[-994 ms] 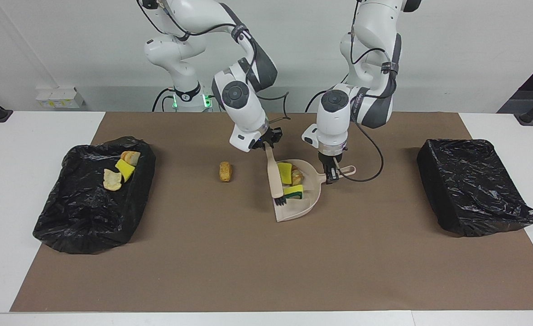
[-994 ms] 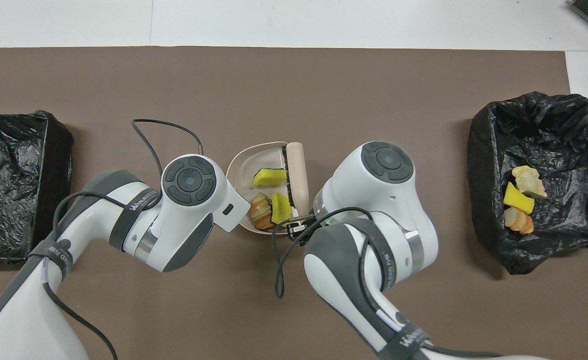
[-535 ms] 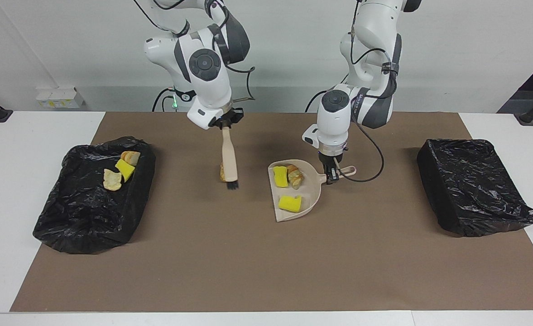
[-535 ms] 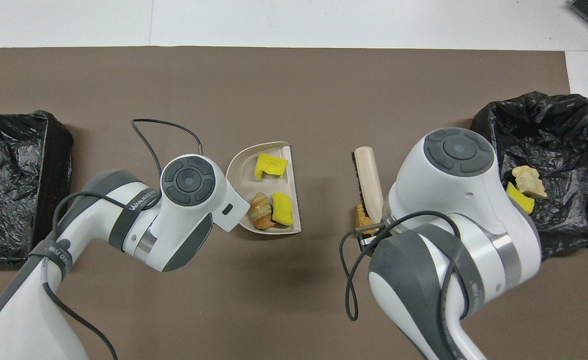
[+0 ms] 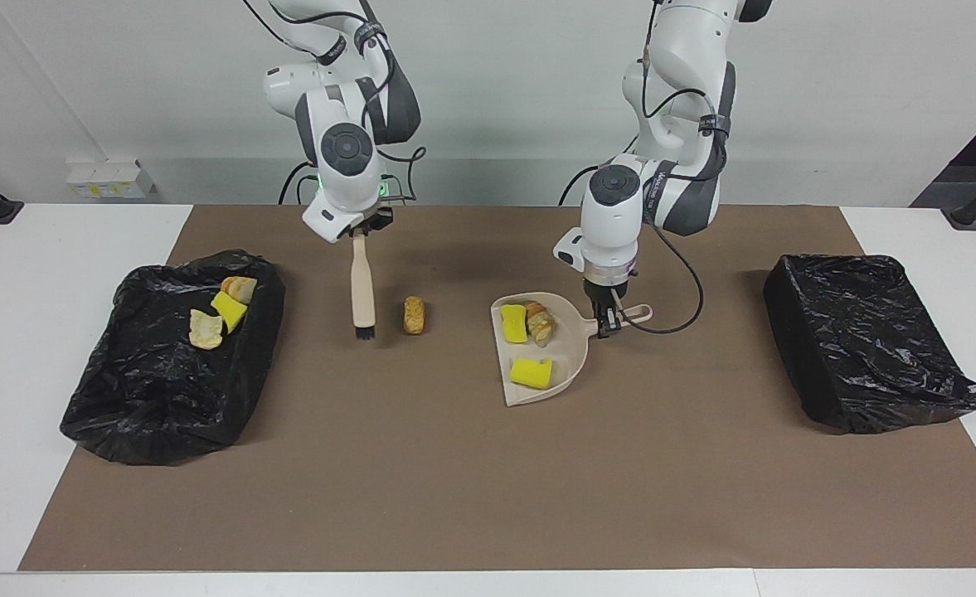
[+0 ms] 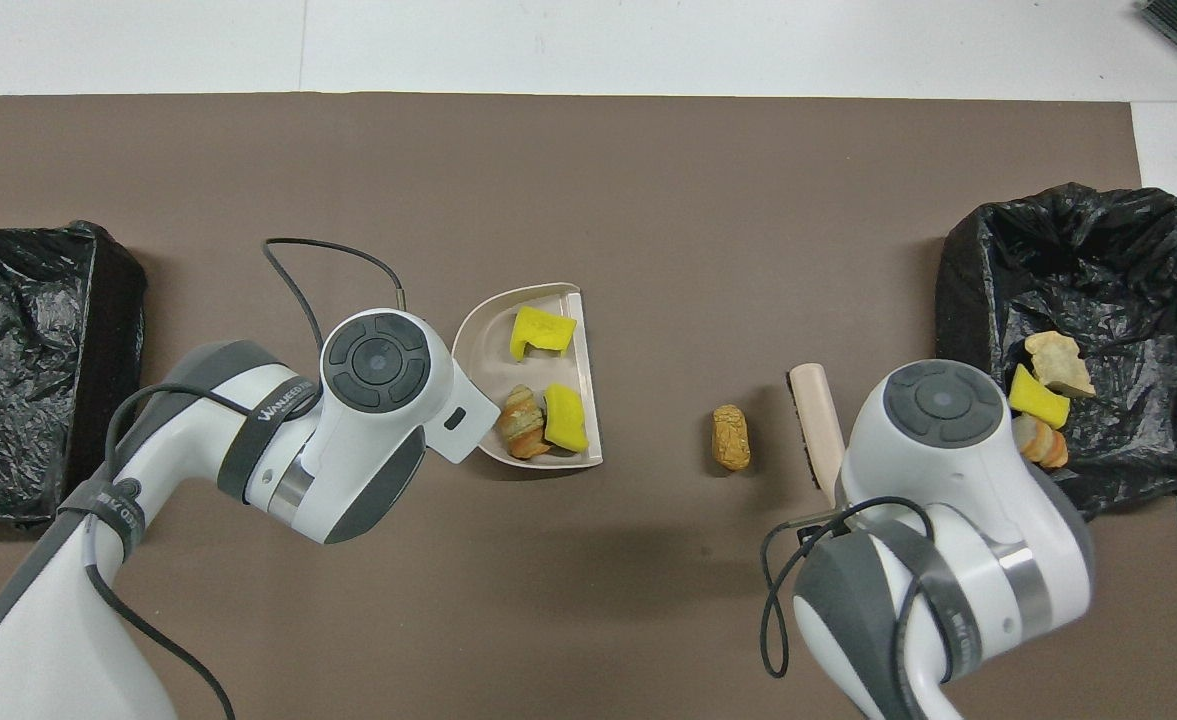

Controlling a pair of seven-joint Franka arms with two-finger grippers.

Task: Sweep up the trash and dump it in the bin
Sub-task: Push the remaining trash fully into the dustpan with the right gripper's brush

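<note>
A beige dustpan (image 5: 572, 365) (image 6: 470, 340) lies mid-mat holding two yellow sponge pieces (image 5: 513, 323) (image 6: 540, 330) and a pale crusty lump (image 5: 541, 322) (image 6: 521, 435). My left gripper (image 5: 610, 322) is shut on the dustpan's handle (image 5: 635, 313). A brown bread-like lump (image 5: 414, 315) (image 6: 730, 437) lies on the mat, toward the right arm's end from the pan. Beside that lump hangs the beige brush (image 5: 362, 286) (image 6: 816, 420), bristles down at the mat. My right gripper (image 5: 360, 234) is shut on the brush's handle top. In the overhead view both grippers are hidden under their wrists.
A black-lined bin (image 5: 156, 414) (image 6: 978, 300) at the right arm's end holds three trash bits (image 5: 229, 311) (image 6: 1038, 398). A second black-lined bin (image 5: 865, 348) (image 6: 18, 350) sits at the left arm's end. A brown mat (image 5: 488, 481) covers the table.
My right arm lifted the brush out of the dustpan and carried it over the brown lump to the lump's side toward the right arm's end. The left arm and dustpan stayed still.
</note>
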